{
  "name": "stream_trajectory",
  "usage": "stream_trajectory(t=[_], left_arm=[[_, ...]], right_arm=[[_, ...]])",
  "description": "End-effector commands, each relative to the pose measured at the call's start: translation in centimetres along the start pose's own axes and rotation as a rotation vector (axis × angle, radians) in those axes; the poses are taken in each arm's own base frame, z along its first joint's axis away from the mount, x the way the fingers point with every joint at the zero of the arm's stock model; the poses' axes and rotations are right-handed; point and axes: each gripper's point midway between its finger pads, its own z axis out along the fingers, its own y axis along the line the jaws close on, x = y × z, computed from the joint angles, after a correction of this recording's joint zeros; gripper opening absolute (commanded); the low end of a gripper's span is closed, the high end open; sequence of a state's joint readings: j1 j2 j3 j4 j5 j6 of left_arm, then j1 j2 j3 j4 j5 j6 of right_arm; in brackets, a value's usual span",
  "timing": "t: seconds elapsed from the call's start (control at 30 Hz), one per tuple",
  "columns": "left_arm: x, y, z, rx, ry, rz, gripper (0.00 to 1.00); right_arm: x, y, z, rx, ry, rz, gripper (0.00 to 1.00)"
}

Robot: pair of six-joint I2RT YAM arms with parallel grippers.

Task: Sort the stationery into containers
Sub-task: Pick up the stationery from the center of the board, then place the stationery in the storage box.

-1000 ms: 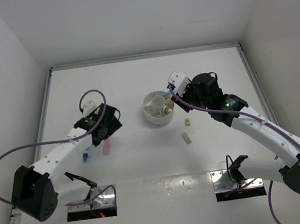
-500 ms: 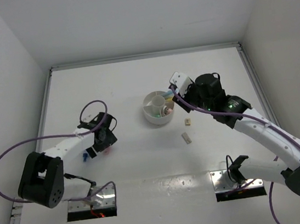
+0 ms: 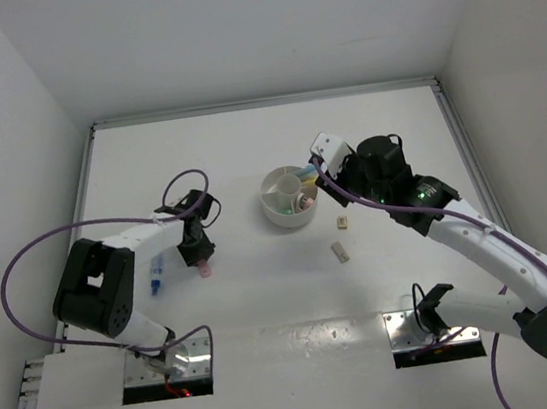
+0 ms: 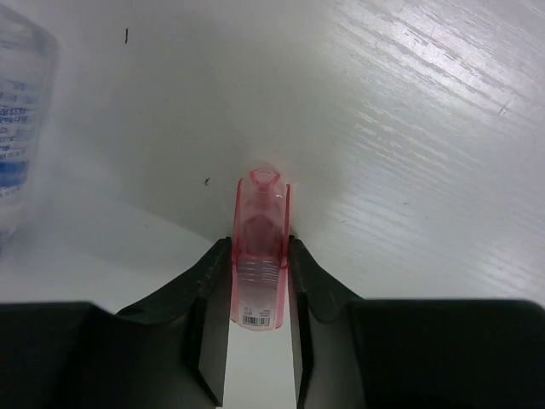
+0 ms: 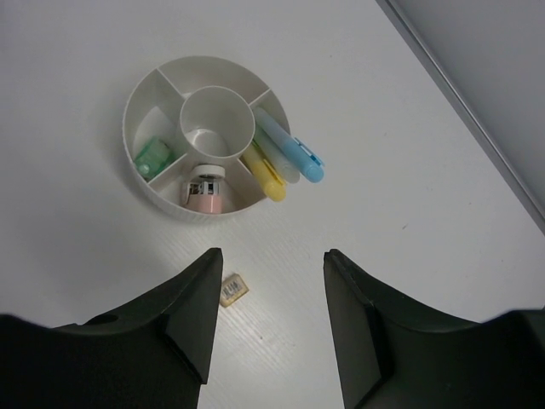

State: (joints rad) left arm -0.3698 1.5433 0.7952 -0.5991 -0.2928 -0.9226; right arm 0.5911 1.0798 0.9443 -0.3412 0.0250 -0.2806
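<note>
Nearest you on the left, your left gripper (image 4: 258, 285) is pinched narrow on the pink marker (image 4: 259, 256). Both fingers (image 4: 213, 273) press against its sides, and its rounded end pokes out ahead of them. Whether the marker is clear of the table (image 3: 246, 148) or resting on it, you cannot tell from these views. Just to its left the blue marker (image 3: 155, 278) lies flat, near but not touching; in the left wrist view it is only a blur in the top left corner.

Swing over to the right side and you have 2 loose pieces on the table. The nearer tan block (image 3: 339, 250) lies apart from everything, and the further tan block (image 3: 341, 222) sits near the organiser (image 3: 285, 217), not touching it.

Your right gripper (image 5: 268, 324) hangs over that spot with its jaws half open and nothing held. The further tan block shows below the gap, closer to the finger on the left of that view.

Beyond it, the round white organiser has a central well (image 5: 217, 119) with wedges around it. In the right wrist view, 1 wedge holds a green piece (image 5: 153, 158), and the next holds a pink piece (image 5: 204, 196) with a white labelled end. The yellow marker (image 5: 264, 175) and light blue marker (image 5: 291, 149) lean side by side, their ends over the rim.
</note>
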Motion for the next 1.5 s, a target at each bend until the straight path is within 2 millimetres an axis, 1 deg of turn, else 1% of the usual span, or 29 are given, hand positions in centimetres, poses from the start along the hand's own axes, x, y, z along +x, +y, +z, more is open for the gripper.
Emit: stream_trajectory(t=[0.0, 0.03, 0.1, 0.17, 0.2, 0.23, 0.3, 0.33, 0.37, 0.4, 0.43, 0.47, 0.5, 0.57, 0.6, 0.67, 0.8, 0.83, 0.87, 0.93, 1.03, 1.1, 1.13, 1.27, 1.3, 1.33, 1.37, 1.4, 1.47], left_arm=[[0.6, 0.1, 0.2, 0.009, 0.046, 0.020, 0.29], [0.9, -0.1, 0.1, 0.022, 0.061, 0.030, 0.25], [1.1, -0.5, -0.3, 0.051, 0.074, 0.036, 0.05], [0.5, -1.4, -1.2, 0.100, 0.064, 0.037, 0.00], [0.1, -2.5, -1.9, 0.150, 0.044, 0.061, 0.00], [-1.0, -4.6, -4.0, 0.256, 0.012, 0.079, 0.00], [-1.0, -8.5, -7.2, 0.446, -0.021, 0.172, 0.00], [-2.3, -11.4, -9.9, 0.613, -0.107, 0.253, 0.00], [-1.6, -13.4, -12.1, 0.752, -0.105, 0.311, 0.00], [-1.2, -14.7, -13.5, 0.812, -0.140, 0.341, 0.00], [-2.4, -16.4, -15.4, 0.870, -0.208, 0.342, 0.00], [-3.1, -16.8, -16.0, 0.862, -0.254, 0.335, 0.00], [-2.8, -17.8, -16.3, 0.874, -0.260, 0.341, 0.00], [-3.8, -19.3, -17.2, 0.891, -0.314, 0.303, 0.00], [-3.5, -19.9, -17.5, 0.906, -0.328, 0.311, 0.00], [-4.2, -21.1, -18.4, 0.933, -0.392, 0.295, 0.00], [-3.8, -23.7, -19.1, 0.966, -0.457, 0.398, 0.00], [-4.2, -24.1, -19.3, 0.974, -0.499, 0.433, 0.00], [-3.9, -24.3, -19.3, 0.975, -0.522, 0.451, 0.00], [-4.4, -24.3, -18.9, 0.942, -0.594, 0.441, 0.00], [-4.7, -24.4, -19.4, 0.930, -0.701, 0.422, 0.00], [-5.5, -23.9, -19.4, 0.890, -0.763, 0.398, 0.00], [-5.2, -23.9, -19.4, 0.887, -0.773, 0.393, 0.00], [-5.7, -23.3, -19.1, 0.867, -0.837, 0.359, 0.00], [-5.4, -22.9, -18.0, 0.844, -0.834, 0.360, 0.00], [-5.5, -22.7, -17.7, 0.840, -0.846, 0.346, 0.00], [-5.8, -22.8, -18.2, 0.863, -0.875, 0.331, 0.00], [-5.7, -22.3, -17.4, 0.847, -0.880, 0.322, 0.00], [-6.0, -22.2, -17.4, 0.839, -0.901, 0.298, 0.00]], right_arm=[[-1.0, -0.4, -0.4, 0.013, -0.046, 0.003, 0.52], [-1.0, -0.4, -0.4, 0.013, -0.046, 0.003, 0.52], [-1.0, -0.4, -0.4, 0.013, -0.046, 0.003, 0.52], [-1.0, -0.4, -0.4, 0.013, -0.046, 0.003, 0.52], [-1.0, -0.4, -0.4, 0.013, -0.046, 0.003, 0.52], [-1.0, -0.4, -0.4, 0.013, -0.046, 0.003, 0.52], [-0.8, -0.3, -0.1, 0.010, -0.037, 0.003, 0.52], [-0.8, -0.3, -0.1, 0.010, -0.037, 0.003, 0.45], [-0.6, 0.0, 0.2, -0.004, -0.029, 0.003, 0.39], [-0.6, 0.0, 0.2, -0.004, -0.028, 0.003, 0.31], [-0.1, 0.2, 0.5, -0.014, -0.008, 0.003, 0.04], [0.2, 0.3, 0.8, -0.019, 0.004, 0.003, 0.00], [0.3, 0.1, 0.8, -0.009, 0.008, 0.003, 0.00], [0.1, 0.1, 0.8, -0.005, 0.000, 0.003, 0.00], [0.1, 0.1, 0.8, -0.005, 0.000, 0.003, 0.00], [0.1, -0.1, 0.8, 0.003, 0.004, 0.003, 0.00], [0.3, 0.0, 1.0, -0.001, 0.012, 0.003, 0.00], [0.5, 0.1, 1.3, -0.004, 0.020, 0.003, 0.00], [0.6, 0.1, 1.3, -0.004, 0.020, 0.003, 0.00], [0.6, 0.1, 1.3, -0.004, 0.020, 0.003, 0.00], [0.9, 0.3, 1.4, -0.008, 0.029, 0.003, 0.00], [0.9, 0.3, 1.4, -0.008, 0.029, 0.003, 0.00], [0.9, 0.2, 1.4, -0.008, 0.029, -0.006, 0.00], [0.9, 0.2, 1.4, -0.008, 0.029, -0.006, 0.00], [0.9, 0.2, 1.4, -0.008, 0.029, -0.006, 0.00], [0.9, 0.4, 1.4, -0.017, 0.025, -0.006, 0.00], [0.9, 0.4, 1.4, -0.017, 0.025, -0.006, 0.00], [0.9, 0.4, 1.4, -0.017, 0.025, -0.006, 0.00], [1.1, 0.5, 1.6, -0.020, 0.033, -0.006, 0.00]])
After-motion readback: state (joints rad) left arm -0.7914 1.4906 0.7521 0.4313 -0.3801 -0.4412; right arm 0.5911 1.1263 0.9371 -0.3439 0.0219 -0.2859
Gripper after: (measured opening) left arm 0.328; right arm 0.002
